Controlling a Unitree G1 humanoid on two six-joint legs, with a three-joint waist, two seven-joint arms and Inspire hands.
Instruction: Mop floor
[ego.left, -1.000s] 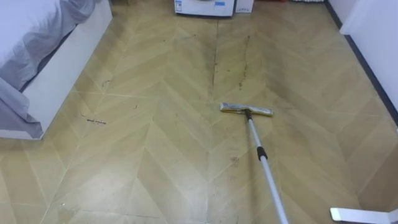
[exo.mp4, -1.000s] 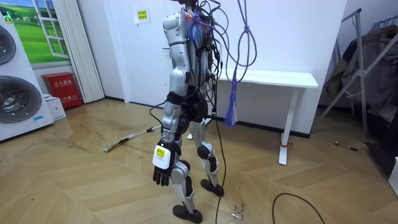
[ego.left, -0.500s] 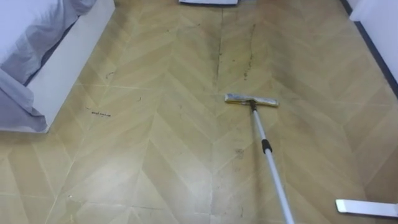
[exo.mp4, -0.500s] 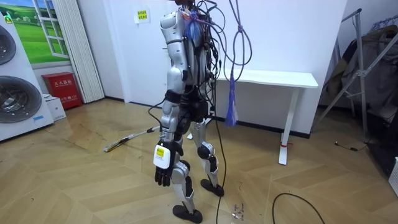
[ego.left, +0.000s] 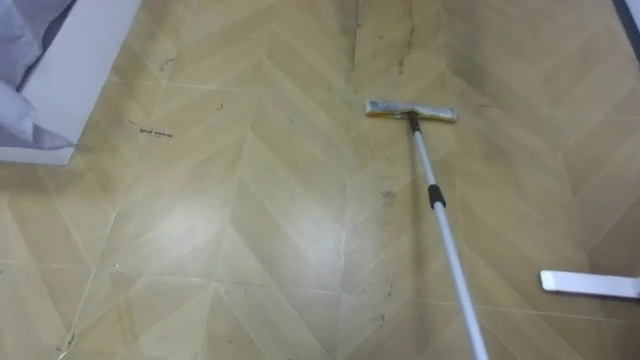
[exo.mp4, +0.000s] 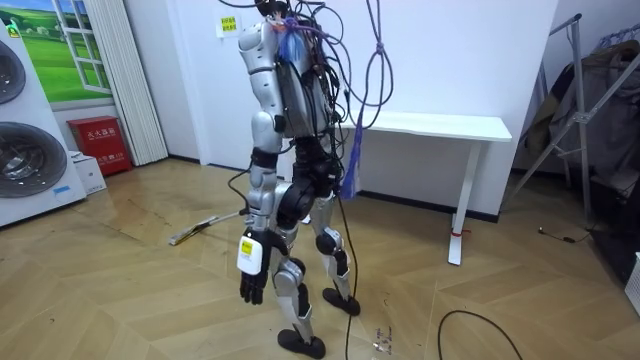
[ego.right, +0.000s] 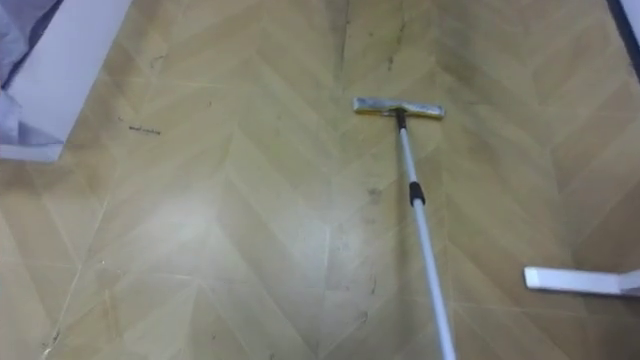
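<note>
Flanking the mop (ego.left: 440, 215) are bed (ego.left: 60, 80) and white bar (ego.left: 590, 284).

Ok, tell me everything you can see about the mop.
The mop has a flat, narrow rectangular head, yellowish-grey and dirty-looking, resting flat on the wooden floor. A slim, pale metallic pole joins the head's middle, carries a dark collar partway along, and runs toward the robot, out the bottom edge. I can't tell what holds that end.

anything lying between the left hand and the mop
Nothing visible does. The left hand hangs open by the robot's side, and the mop's head lies on the floor ahead, its handle pointing toward the robot. A white bar lies right of the handle, clear of it.
</note>
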